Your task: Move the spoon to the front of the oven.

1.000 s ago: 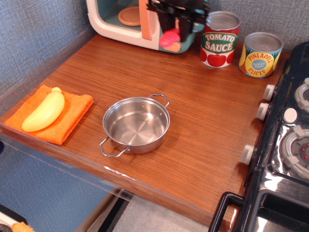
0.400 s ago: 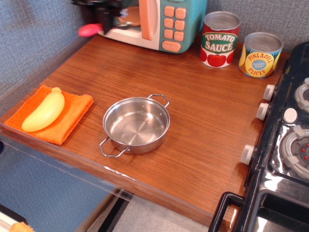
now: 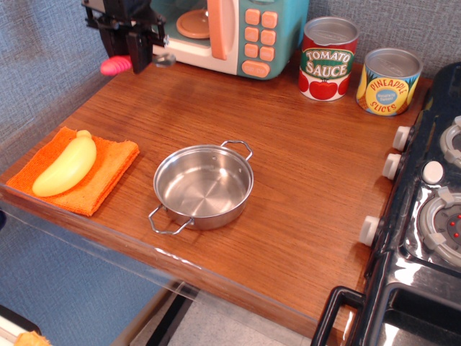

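Clearly the carrying step is in hand: the gripper (image 3: 138, 52) hangs at the far left corner of the wooden table (image 3: 288, 180), just in front of the oven's (image 3: 241, 32) left end, with its jaws pressed onto the spoon (image 3: 133, 63). The red-pink handle sticks out to the left of the fingers and the silver bowl shows to their right, so the spoon lies roughly level across the grip. It is not touching the tabletop but held clear above it.

By my judgement, the next move calls for lowering the spoon onto the bare wood in front of the oven, then spreading the jaws and lifting clear without dragging it along.

Nearer on the left, the banana (image 3: 66, 165) rests on the orange cloth (image 3: 108, 176), well apart from the action. The steel pot (image 3: 204, 186) sits near the middle, and the two cans (image 3: 328, 59) stand to the right of the oven, out of the way.
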`<state>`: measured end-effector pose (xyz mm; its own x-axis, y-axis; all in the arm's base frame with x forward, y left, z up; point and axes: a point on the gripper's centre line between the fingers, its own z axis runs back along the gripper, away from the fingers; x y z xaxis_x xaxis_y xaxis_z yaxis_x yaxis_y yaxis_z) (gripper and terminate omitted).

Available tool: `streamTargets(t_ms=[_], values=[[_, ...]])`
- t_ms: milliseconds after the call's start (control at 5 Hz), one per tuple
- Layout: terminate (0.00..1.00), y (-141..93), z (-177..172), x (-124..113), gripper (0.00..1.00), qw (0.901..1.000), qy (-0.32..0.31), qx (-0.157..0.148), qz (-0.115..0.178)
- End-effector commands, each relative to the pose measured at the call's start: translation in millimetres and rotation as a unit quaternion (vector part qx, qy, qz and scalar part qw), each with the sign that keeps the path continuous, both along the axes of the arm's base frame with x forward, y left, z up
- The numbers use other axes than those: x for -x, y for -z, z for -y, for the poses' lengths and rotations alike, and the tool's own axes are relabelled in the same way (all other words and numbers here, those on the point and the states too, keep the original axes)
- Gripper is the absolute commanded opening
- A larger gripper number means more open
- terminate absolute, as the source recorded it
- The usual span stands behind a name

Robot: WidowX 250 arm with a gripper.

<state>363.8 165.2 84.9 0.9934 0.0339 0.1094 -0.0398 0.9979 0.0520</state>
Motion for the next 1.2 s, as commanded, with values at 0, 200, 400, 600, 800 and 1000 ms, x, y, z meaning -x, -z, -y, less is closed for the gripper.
streamTargets(t_ms=[0, 200, 400, 600, 800, 1000], values=[[0.00, 8.9, -8.7, -8.8, 0.00, 0.9994, 0.026, -0.022, -0.011], [0.00, 28.0, -14.5, -11.2, 0.00, 0.9982, 0.047, -0.019, -0.032], [0.00, 35.2, -17.2, -10.0, 0.00, 0.9984, 0.040, -0.009, -0.039], [0.00, 45.0, -20.9, -5.4, 0.00, 0.9986, 0.011, 0.004, -0.051], [0.00, 32.7, -13.6, -5.3, 1.00, 0.9999, 0.014, -0.005, 0.002], [0.00, 17.9, -6.6, -4.7, 1.00, 0.9973, 0.036, 0.014, 0.063]])
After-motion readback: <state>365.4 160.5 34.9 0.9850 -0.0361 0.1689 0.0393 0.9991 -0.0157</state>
